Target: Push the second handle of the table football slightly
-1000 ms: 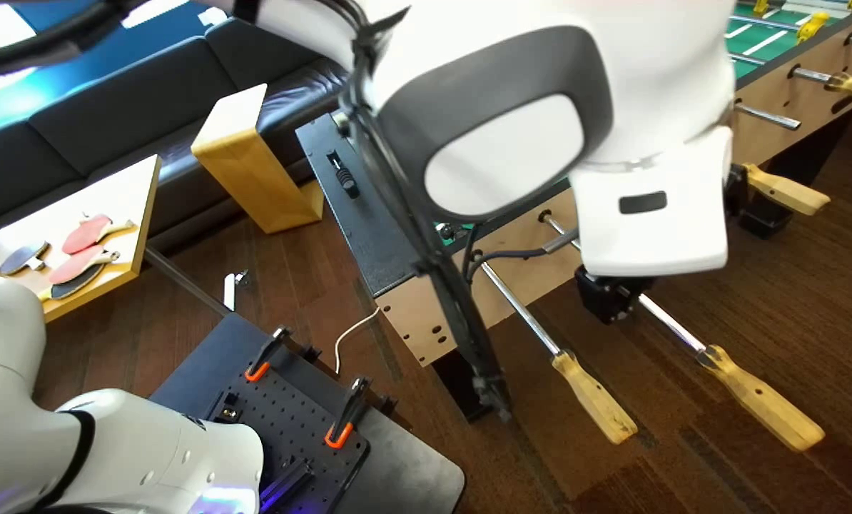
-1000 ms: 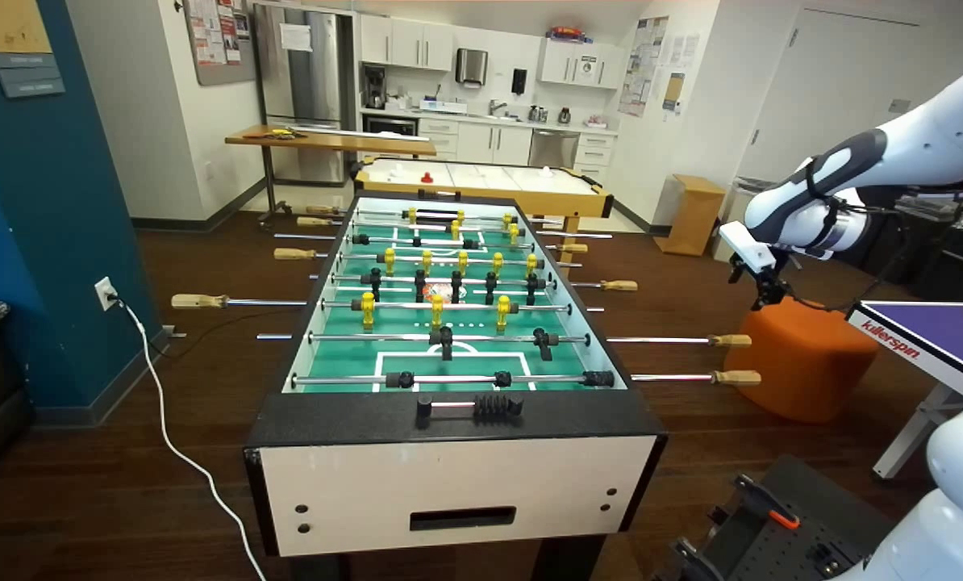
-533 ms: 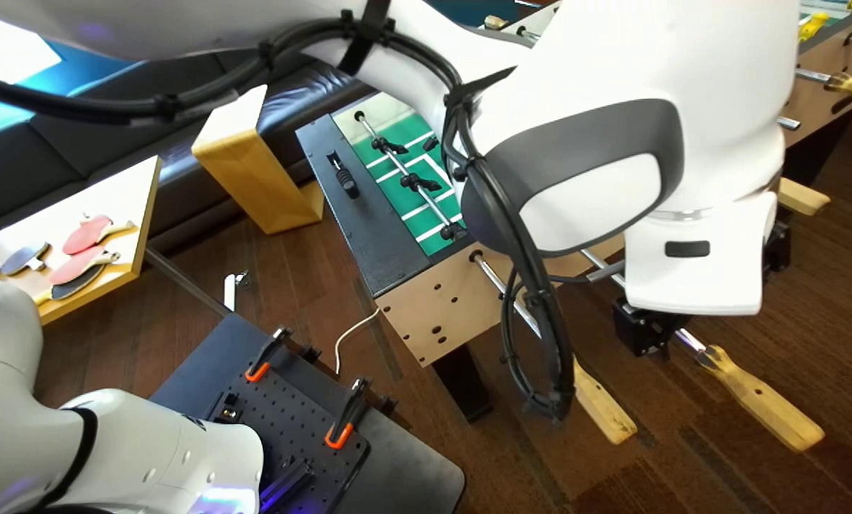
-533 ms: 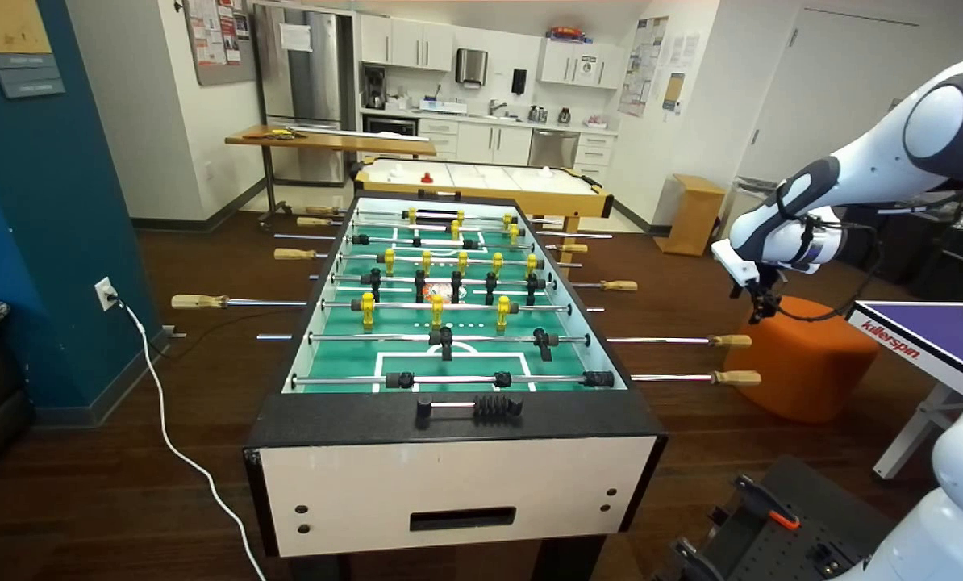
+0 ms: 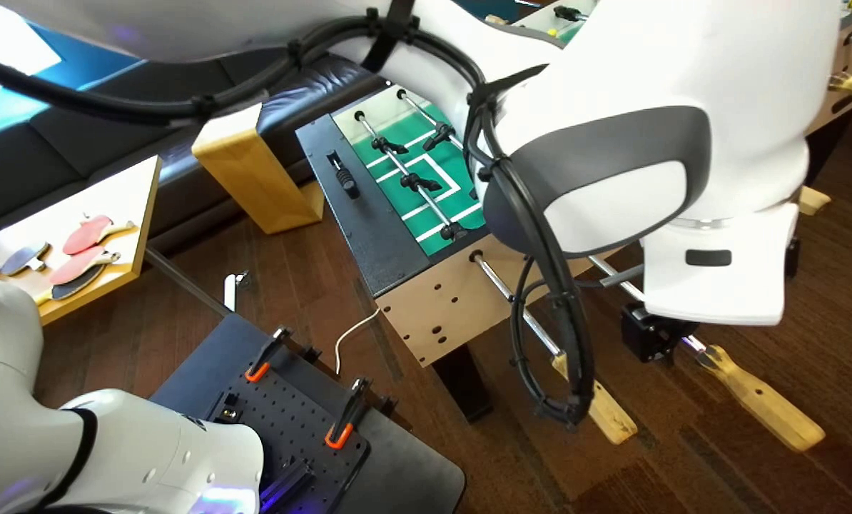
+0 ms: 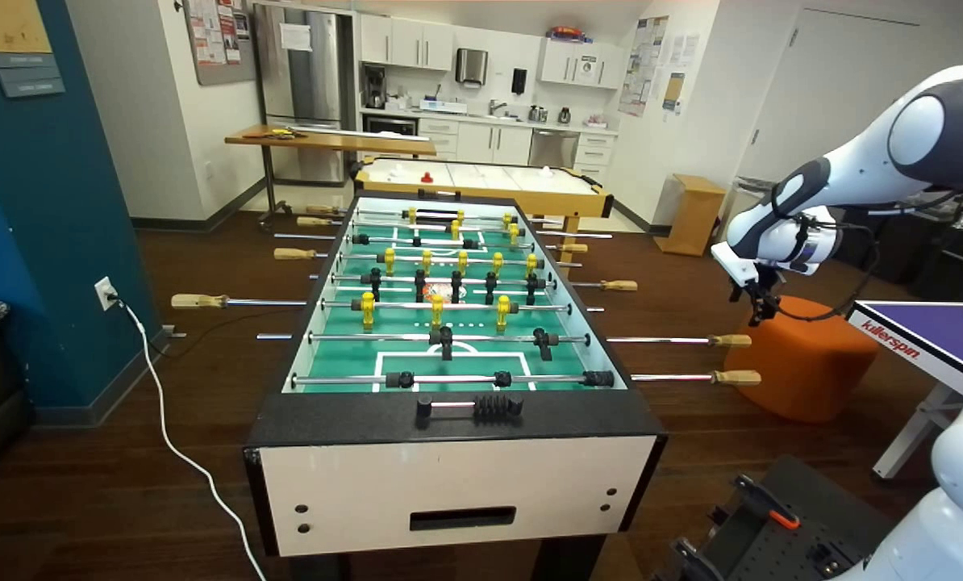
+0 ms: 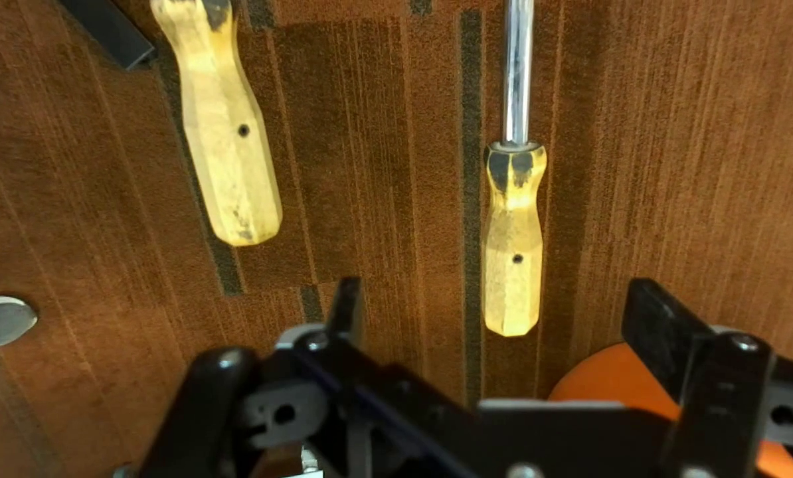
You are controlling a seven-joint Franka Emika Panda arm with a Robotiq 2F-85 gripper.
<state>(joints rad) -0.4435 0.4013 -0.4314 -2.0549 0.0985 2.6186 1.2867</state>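
The table football (image 6: 449, 420) stands with its rods sticking out sideways; it also shows in an exterior view (image 5: 454, 285). The second handle, pale wood on a steel rod, shows in both exterior views (image 5: 761, 396) (image 6: 730, 340) and in the wrist view (image 7: 515, 265). The nearest-end handle (image 6: 737, 378) lies beside it, at the left in the wrist view (image 7: 230, 153). My gripper (image 7: 495, 289) is open and empty. Its fingers appear either side of the second handle's end, apart from it. In an exterior view the gripper (image 6: 750, 307) is above the handles' level. Elsewhere the arm hides the fingers.
An orange pouf (image 6: 808, 371) stands behind the handles and shows under the right finger in the wrist view (image 7: 625, 378). A purple killerspin table (image 6: 945, 331) is at the right. The robot's black base plate with clamps (image 5: 290, 407) stands by the table football's end.
The arm has come down and moved to the right in one exterior picture, and down and slightly left in another, with less motion lately. The handles have not moved.
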